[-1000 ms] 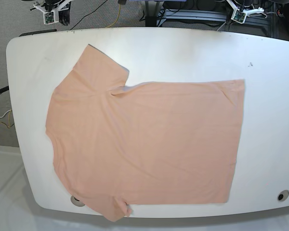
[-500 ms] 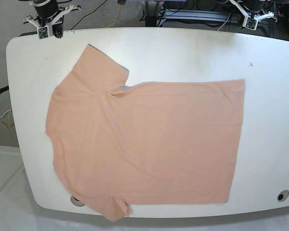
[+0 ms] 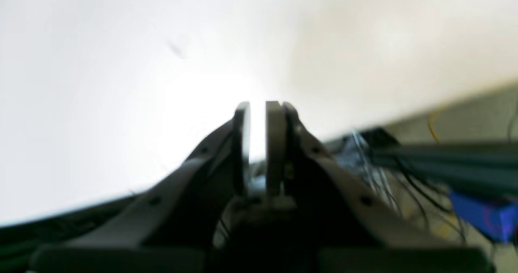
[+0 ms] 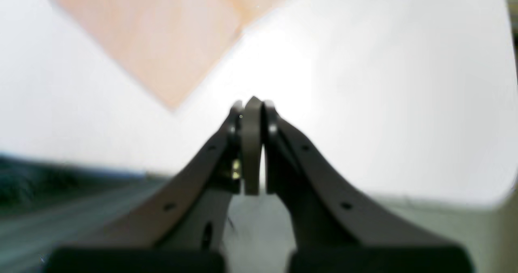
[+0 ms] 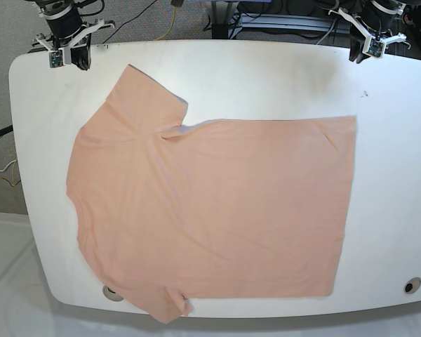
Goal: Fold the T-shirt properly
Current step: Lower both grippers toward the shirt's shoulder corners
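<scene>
So no fold is begun: the T-shirt (image 5: 210, 210) lies flat on the worktop (image 5: 266, 70). My right hand (image 4: 251, 105) is closed and empty, my left hand (image 3: 257, 107) narrowly parted; next I reach for the far edge.

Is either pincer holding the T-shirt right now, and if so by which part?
Neither. The T-shirt lies flat on the table, untouched. The left pincer and the right pincer are both empty at the table's far edge.
</scene>
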Robot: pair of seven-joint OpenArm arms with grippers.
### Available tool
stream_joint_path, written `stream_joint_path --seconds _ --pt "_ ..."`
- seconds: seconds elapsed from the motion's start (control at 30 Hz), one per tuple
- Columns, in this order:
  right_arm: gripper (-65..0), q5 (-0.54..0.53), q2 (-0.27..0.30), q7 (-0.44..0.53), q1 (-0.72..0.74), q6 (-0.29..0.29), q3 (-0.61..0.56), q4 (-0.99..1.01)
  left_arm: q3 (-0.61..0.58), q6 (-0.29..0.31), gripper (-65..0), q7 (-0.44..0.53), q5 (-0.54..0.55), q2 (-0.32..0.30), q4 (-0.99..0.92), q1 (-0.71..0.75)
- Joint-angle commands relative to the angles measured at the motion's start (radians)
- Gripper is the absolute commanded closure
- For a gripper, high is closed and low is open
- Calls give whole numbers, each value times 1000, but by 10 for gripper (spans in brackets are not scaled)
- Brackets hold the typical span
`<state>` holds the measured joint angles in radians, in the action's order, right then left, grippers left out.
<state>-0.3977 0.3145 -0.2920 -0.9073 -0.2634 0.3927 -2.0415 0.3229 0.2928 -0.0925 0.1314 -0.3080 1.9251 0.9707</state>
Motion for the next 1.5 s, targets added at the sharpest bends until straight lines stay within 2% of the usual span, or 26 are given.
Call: stream_joint_path --seconds 0.0,0.23,0.3,0.5,0.57,0.63,0.77,0.83,0.9,1.03,1.17,1.23,1.47 --pt "-47 -45 -15 66 -1 -5 22 10 5 10 -84 23 -3 1 13 -9" --pt "-120 -95 -59 49 49 -42 38 40 4 9 -114 24 -10 5 13 -46" --pt "-152 -149 -75 -38 100 -65 22 82 0 1 -106 28 3 0 2 -65" --pt "-202 -194 -102 -179 174 -115 22 95 1 6 -133 28 7 -2 -2 -88" --pt "-225 -205 -109 -201 196 -121 23 102 2 16 -159 26 8 -2 -4 -97" --pt "-302 -248 -119 -236 236 -123 20 127 6 57 -224 8 21 -4 -8 -108" --pt "-359 -253 -121 -264 270 -124 23 137 7 98 -272 -7 38 -5 -9 -126" --pt "-370 -253 -121 -278 285 -129 25 142 8 111 -274 -7 46 -5 -12 -132" --pt "-372 -255 -121 -296 300 -136 30 148 11 119 -270 -6 54 -5 -16 -139" --pt "-328 -242 -111 -335 339 -160 48 177 13 124 -256 12 96 -13 -26 -156" --pt "-235 -238 -109 -371 360 -174 58 183 14 114 -246 4 97 -17 -29 -166" --pt "-213 -236 -110 -393 375 -172 64 186 13 106 -248 1 93 -17 -29 -169" --pt "-257 -187 -113 -472 427 -145 78 191 9 61 -256 -10 59 -19 -27 -186"
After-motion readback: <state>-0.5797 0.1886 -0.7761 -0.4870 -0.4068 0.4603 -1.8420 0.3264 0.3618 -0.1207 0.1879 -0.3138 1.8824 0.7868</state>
